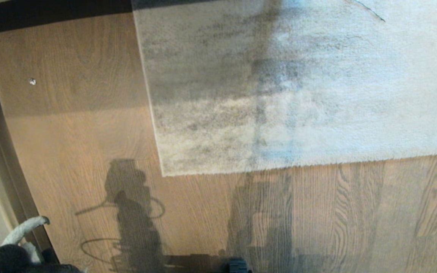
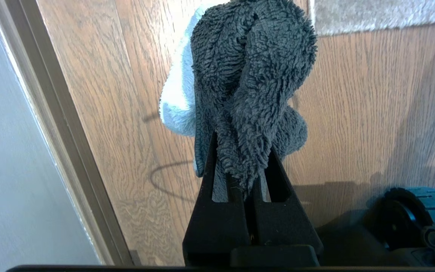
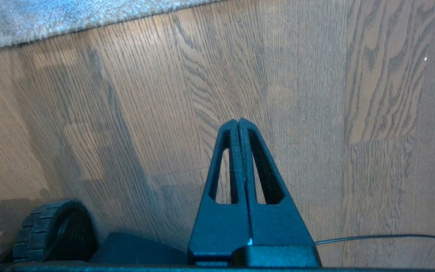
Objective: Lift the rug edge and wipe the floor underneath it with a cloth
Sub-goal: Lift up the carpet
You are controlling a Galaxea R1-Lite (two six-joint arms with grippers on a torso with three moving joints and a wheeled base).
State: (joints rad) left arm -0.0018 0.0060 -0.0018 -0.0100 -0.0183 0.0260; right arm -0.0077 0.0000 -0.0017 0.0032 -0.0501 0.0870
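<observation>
Holding the cloth [image 2: 247, 75] clenched in our left end effector [image 2: 246, 181] (right end effector [image 3: 239, 124] clenched empty), we'd pinch the floppy rug [image 1: 298, 87] at its near corner.

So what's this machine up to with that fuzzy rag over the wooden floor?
The robot's left gripper is shut on a dark grey fuzzy cloth with a white part, held above the wood floor near the wall. Its right gripper is shut and empty, hanging over bare planks. The grey rug lies flat ahead with no edge lifted, so the wiping underneath has not begun. A small pale speck sits on the floor to the rug's left.
</observation>
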